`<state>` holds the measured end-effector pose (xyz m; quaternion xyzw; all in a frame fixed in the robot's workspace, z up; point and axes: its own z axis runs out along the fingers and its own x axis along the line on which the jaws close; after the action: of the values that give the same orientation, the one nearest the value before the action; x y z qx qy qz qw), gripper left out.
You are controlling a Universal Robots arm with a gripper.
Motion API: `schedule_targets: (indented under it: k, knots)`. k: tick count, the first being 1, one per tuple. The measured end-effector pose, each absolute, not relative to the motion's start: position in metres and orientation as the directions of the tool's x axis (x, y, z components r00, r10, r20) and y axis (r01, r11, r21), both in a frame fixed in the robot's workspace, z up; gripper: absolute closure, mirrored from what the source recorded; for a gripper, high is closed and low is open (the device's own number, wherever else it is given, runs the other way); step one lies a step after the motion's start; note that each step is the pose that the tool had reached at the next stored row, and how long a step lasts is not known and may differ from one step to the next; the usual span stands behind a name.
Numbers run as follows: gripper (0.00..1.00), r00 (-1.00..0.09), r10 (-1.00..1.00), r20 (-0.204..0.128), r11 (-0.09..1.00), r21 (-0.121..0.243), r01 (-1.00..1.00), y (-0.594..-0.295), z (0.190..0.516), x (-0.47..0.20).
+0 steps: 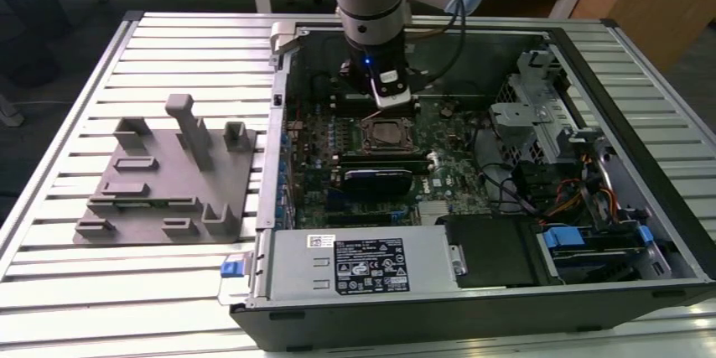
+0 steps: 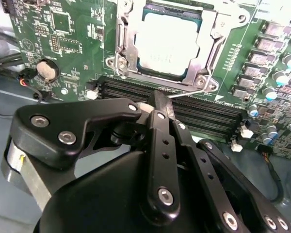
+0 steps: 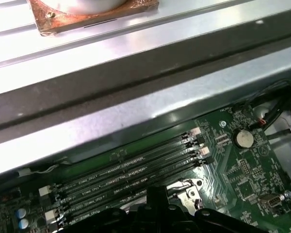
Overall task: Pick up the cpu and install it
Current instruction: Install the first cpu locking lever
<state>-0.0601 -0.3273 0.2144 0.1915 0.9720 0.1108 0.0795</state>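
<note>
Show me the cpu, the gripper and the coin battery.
cpu [image 2: 167, 46]: second wrist view, middle of its metal top.
gripper [image 2: 161, 101]: second wrist view, its tip.
coin battery [image 2: 47, 70]: second wrist view, centre of its face.

I get soft, even overhead light in the exterior view. The slatted table [image 1: 168, 291] reads bright, and the grey fixture [image 1: 168, 182] throws only faint shadows. The inside of the computer case [image 1: 470, 312] is dimmer, with deep shade along its walls.

In the second wrist view the cpu [image 2: 167, 46] lid glares pale and nearly washes out. The black gripper [image 2: 158, 103], close to the lens, goes soft, with small highlights on its screws [image 2: 40, 121].

In the first wrist view the table's slats blow out to white. The case wall [image 3: 136, 104] carries a broad sheen, and the motherboard [image 3: 242, 170] beside it looks dimmer and slightly blurred.
</note>
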Motion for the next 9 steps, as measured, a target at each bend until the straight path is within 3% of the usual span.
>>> schedule_targets:
  k: [9]
  knots:
    - [0.89, -0.913, 0.39, -0.12, 0.905, 0.231, 0.357, -0.3226, 0.2073, -0.0574]
